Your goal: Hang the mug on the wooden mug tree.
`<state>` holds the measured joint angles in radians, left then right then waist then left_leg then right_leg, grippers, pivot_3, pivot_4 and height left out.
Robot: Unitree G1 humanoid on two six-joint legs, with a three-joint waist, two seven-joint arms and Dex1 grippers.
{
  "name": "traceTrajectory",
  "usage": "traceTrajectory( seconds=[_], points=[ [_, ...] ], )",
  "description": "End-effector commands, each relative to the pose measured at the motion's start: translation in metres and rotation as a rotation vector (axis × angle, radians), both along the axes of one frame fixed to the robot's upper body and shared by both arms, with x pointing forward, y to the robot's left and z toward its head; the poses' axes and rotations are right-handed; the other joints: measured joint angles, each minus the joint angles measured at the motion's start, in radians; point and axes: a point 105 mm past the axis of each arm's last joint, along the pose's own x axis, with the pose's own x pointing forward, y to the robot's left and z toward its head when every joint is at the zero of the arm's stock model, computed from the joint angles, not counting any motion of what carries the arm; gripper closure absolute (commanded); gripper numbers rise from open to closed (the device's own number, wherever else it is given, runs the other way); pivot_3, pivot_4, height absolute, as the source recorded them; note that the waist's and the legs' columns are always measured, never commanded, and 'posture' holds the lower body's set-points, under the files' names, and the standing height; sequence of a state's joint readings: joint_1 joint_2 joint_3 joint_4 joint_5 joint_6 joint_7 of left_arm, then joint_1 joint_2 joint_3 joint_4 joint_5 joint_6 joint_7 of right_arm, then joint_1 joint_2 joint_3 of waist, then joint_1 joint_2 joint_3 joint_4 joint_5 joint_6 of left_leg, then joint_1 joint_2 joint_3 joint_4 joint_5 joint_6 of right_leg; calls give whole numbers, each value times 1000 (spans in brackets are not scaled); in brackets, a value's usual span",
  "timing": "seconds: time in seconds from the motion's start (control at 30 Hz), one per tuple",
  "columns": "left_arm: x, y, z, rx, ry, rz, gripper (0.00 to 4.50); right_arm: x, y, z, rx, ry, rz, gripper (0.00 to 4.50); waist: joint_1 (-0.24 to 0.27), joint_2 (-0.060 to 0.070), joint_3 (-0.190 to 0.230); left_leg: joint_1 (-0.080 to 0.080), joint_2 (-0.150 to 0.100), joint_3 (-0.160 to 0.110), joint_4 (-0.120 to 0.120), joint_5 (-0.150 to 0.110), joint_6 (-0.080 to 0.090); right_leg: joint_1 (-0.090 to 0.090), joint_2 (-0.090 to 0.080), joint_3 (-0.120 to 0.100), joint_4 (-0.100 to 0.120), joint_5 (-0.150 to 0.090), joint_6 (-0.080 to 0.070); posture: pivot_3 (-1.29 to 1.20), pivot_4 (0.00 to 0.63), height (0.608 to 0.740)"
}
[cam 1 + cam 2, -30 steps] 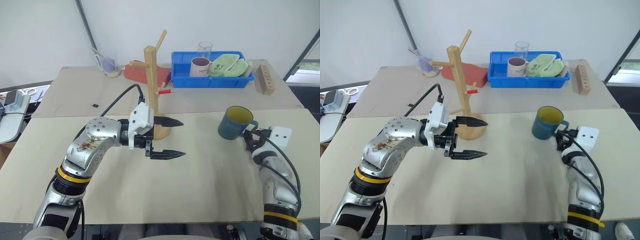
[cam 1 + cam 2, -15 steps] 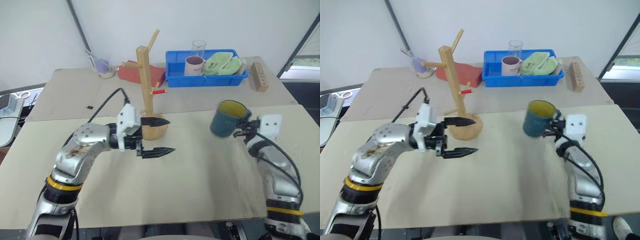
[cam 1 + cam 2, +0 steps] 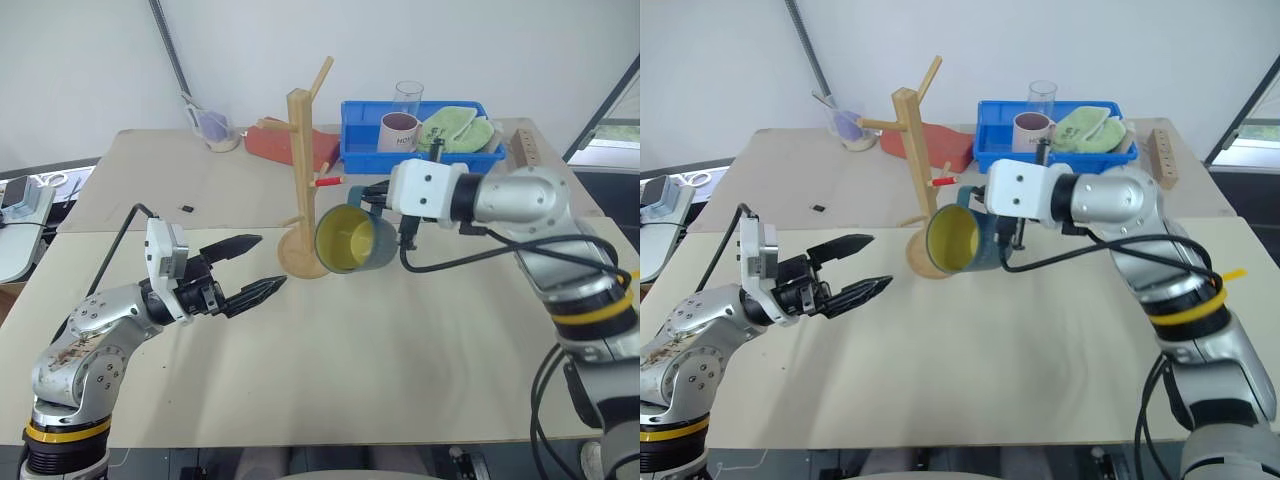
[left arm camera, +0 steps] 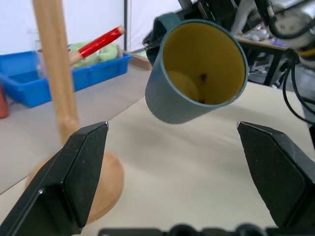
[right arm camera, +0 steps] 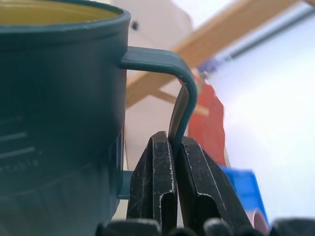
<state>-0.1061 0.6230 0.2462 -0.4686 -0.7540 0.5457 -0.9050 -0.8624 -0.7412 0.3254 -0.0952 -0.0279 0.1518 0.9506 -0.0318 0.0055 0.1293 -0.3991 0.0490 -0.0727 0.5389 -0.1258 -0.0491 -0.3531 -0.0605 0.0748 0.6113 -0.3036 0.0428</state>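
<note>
While the mug (image 3: 352, 239) hangs in the air, tipped with its yellow mouth toward the camera, it sits just beside the tree (image 3: 304, 180), below the red-tipped peg (image 3: 328, 183). The right claw (image 5: 170, 162) pinches its handle shut. Lifting looks done; threading the handle over a peg remains. The left claw (image 3: 252, 266) is spread open and empty, apart over the counter (image 3: 400, 350).

Teal-blue mug (image 3: 356, 239) with yellow inside; light-wood mug tree (image 3: 301, 150), red-tipped peg.

Mug (image 3: 352, 239) crowds mug tree (image 3: 302, 180) (red-tipped peg (image 3: 328, 183) above).
</note>
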Motion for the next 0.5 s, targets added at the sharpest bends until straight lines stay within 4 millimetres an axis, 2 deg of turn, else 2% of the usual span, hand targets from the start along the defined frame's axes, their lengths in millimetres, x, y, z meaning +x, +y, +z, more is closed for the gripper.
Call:
traceTrajectory(
  seconds=[0.03, 0.27, 0.5],
  points=[
    [-8, -6, 18, -6, -59, -34, 0, 3, 6, 14, -36, -62, 52, 4466, 0, 1, 0, 0, 0, 0, 0, 0, 0, 0, 0, 0, 0, 0, 0, 0, 150, 740],
    [-8, -12, 31, -7, -80, -55, 0, 12, 16, 28, -61, -106, 102, 4466, -7, 2, -1, 1, 0, 0, -1, 2, 3, 0, 1, 0, 3, 0, 0, 0, 150, 740],
    [-2, -13, 41, -33, -95, -41, 0, 23, 20, 31, -70, -124, 105, 4466, -10, 2, -1, 2, 0, 0, -1, 4, 6, 0, 1, 0, 4, 1, 0, 0, 150, 740]
  ],
)
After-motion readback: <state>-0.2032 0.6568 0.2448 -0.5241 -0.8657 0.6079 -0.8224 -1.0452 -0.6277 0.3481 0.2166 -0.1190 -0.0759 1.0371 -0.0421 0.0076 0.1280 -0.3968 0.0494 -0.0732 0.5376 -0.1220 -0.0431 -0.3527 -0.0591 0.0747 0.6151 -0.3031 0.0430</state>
